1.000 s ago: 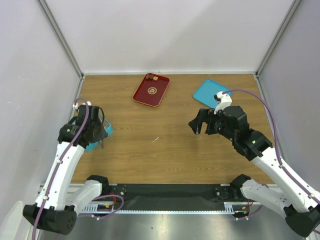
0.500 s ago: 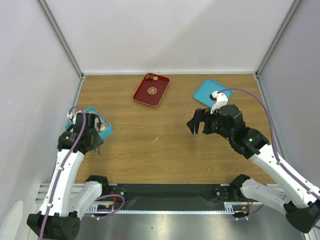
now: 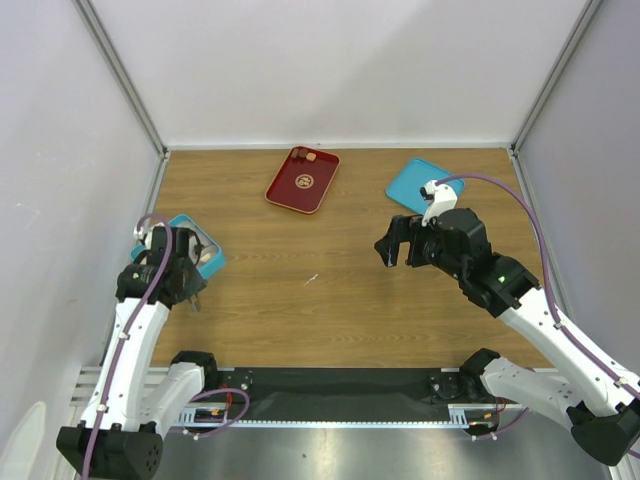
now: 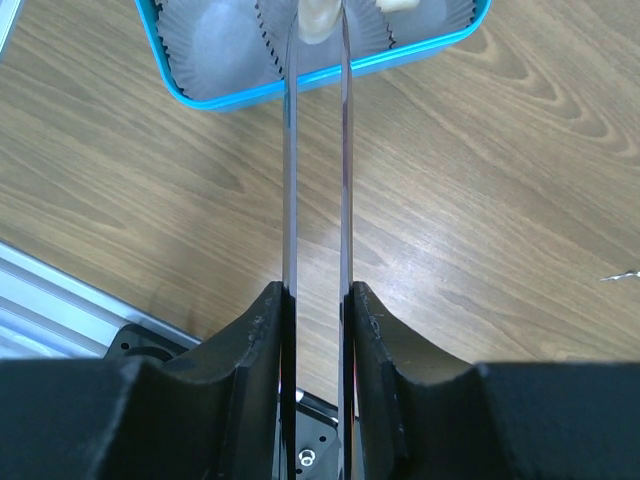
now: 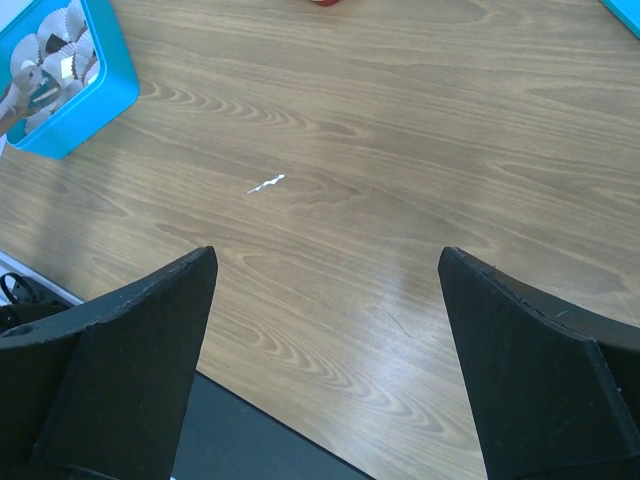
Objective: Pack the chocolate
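Quick status from my end. The wooden tabletop fills most of the overhead view, with both arms reaching in from the near edge.

The red tray sits toward the far side, a bit left of centre. Two small chocolates lie at its far end, one darker than the other. Over on the right there's a flat teal lid, with its near edge tucked behind the right arm. The teal box is well apart from both, down at the left edge of the tabletop, and it's lined with white fluted paper cups.

The right claw is spread as wide as it goes, with nothing between the fingers. It hangs over bare wood in the middle-right area.

The left claw has long thin blades, nearly parallel with only a narrow gap between them. Their tips are over the box and they're pinching a pale chocolate piece right at the top of the wrist view. From this angle I can't tell whether that piece is touching a cup or just above it. Another pale bit sits in the next cup over.

The smallest thing out there is a tiny white scrap on the wood near the centre.
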Controlling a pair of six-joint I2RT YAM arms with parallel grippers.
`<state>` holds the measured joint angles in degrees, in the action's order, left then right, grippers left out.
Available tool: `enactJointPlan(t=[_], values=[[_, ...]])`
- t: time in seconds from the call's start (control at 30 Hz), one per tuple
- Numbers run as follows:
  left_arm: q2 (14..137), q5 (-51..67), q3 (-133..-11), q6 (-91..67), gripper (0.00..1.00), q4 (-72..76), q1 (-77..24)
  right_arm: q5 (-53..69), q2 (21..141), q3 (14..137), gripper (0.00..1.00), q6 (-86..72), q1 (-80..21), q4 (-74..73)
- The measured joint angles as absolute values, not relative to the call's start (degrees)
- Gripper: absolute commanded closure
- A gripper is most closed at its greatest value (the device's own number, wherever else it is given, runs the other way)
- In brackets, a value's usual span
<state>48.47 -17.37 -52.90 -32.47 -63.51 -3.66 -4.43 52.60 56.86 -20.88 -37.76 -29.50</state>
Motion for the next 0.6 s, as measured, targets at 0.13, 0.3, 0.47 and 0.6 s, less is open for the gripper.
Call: enactJointPlan(t=[0.13,0.3,0.47,0.6], values=[[48.5,-17.3,-52.2,-32.5,0.65,-63.5,-3.7,-4.6,52.6,56.9,0.0,-20.9,-37.8,-29.5],[48.4,-17.3,-52.2,-32.5,0.64,-63.6,-3.6,-4.8,52.6,56.9,0.0,-20.8,-37.8,-29.5],[48.4,-17.2,-52.2,-32.5,0.61,-63.6,-3.6,-5.1,52.5,56.9,0.0,-20.8,-37.8,-29.5],[48.4,-17.0,-52.2,-32.5,0.6,-63.6,-3.6,-5.2,52.3,56.9,0.0,-20.8,-37.8,-29.5]])
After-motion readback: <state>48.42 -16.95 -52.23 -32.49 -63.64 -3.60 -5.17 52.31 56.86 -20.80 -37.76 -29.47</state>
